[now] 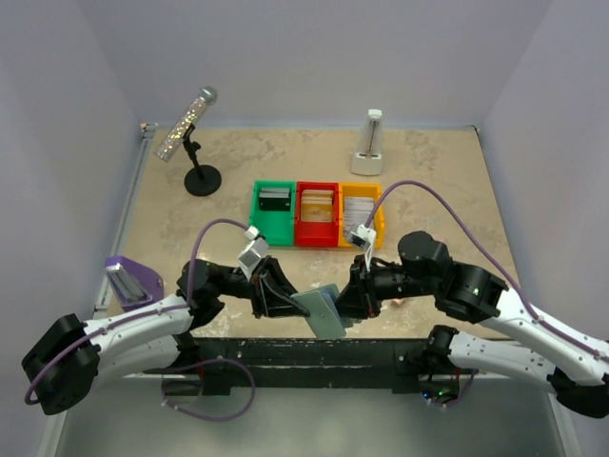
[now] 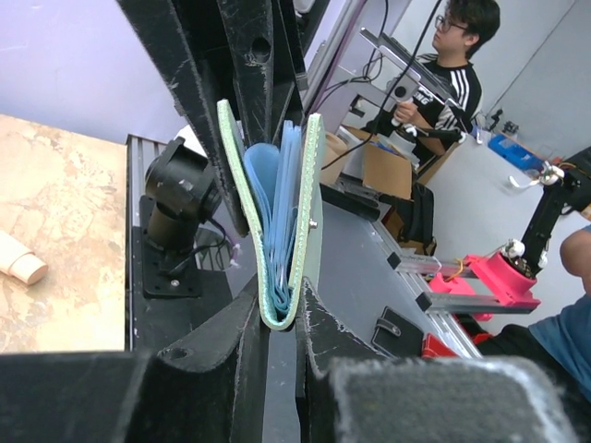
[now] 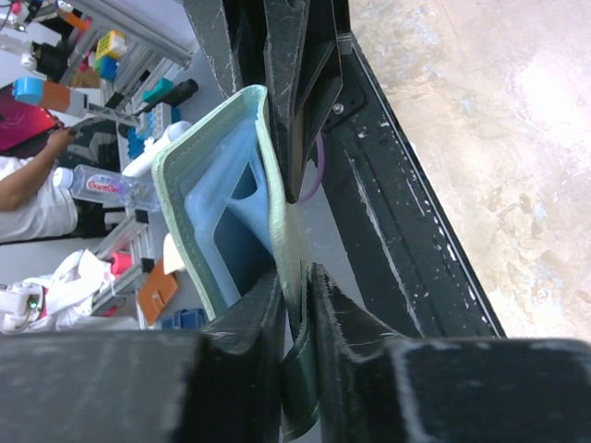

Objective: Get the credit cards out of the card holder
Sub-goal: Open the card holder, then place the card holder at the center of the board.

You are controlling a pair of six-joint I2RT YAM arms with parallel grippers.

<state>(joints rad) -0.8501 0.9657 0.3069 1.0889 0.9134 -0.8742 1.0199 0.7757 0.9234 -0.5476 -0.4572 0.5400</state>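
Note:
The card holder (image 1: 324,309) is a pale green-grey two-panel wallet with blue inner pockets, held in the air over the table's near edge between both arms. My left gripper (image 1: 285,303) is shut on its folded spine (image 2: 277,318), and the panels (image 2: 309,185) stand slightly apart above the fingers. My right gripper (image 1: 347,303) is shut on one panel (image 3: 282,231), leaving the blue pockets (image 3: 226,221) exposed. I cannot tell whether any credit cards sit in the pockets. A dark card (image 1: 275,198), a tan card (image 1: 317,205) and a whitish card (image 1: 356,208) lie in the bins.
Green (image 1: 259,217), red (image 1: 303,228) and yellow (image 1: 378,224) bins stand side by side mid-table. A black stand with a glittery tube (image 1: 187,129) is at back left, a white stand (image 1: 371,143) at back right, and a purple holder (image 1: 128,279) at the left edge.

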